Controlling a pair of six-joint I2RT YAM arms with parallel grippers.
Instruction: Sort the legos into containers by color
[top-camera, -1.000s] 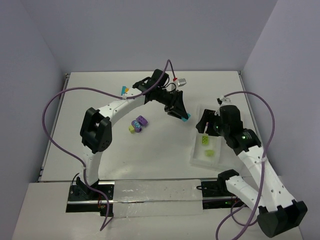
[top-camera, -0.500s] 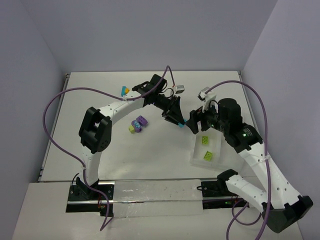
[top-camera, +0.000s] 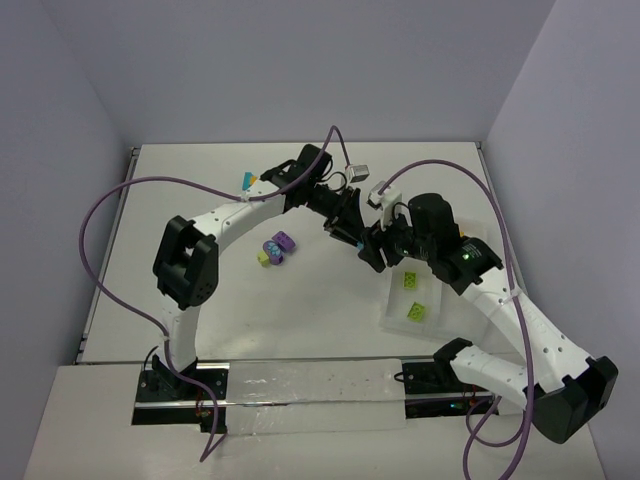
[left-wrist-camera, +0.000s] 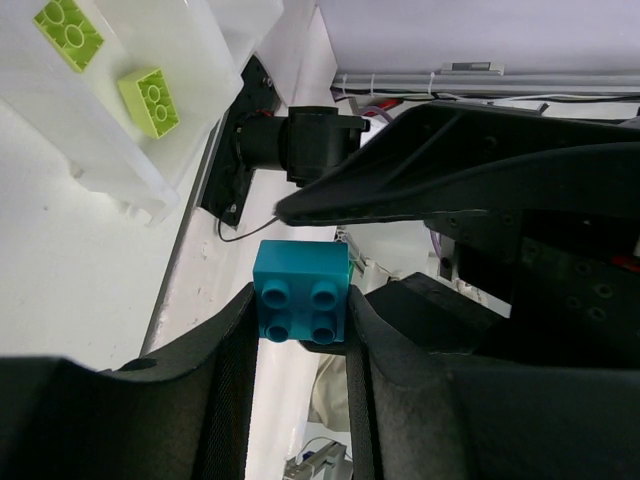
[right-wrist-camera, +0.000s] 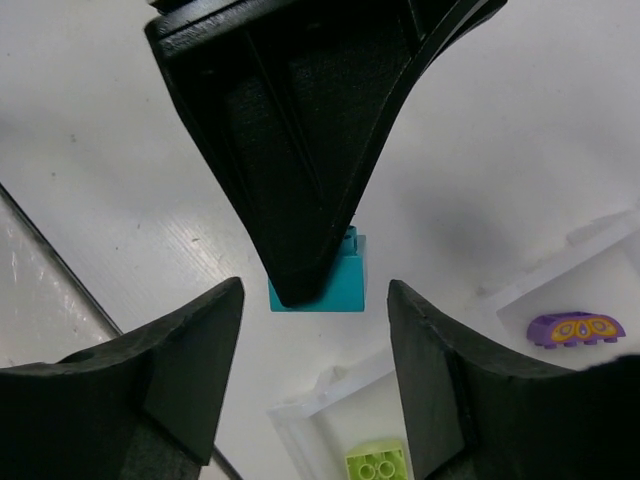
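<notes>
Teal brick pinched in the left gripper, met tip to tip by the right gripper just off the tray's left wall.

White table lies bare to the left and near side of the meeting point. A small cluster of purple and yellow-green bricks sits well to the left, and a teal-and-yellow pair lies far left. The translucent tray sits at the right, its left wall just beside both tips. The left jaws press on two sides of the brick, whose studs face the wrist camera. The right fingers are spread wide, flanking the brick and the left tip and gripping nothing; whether they touch it cannot be told. Two lime bricks lie in the tray's near part, a purple brick in a separate compartment.
</notes>
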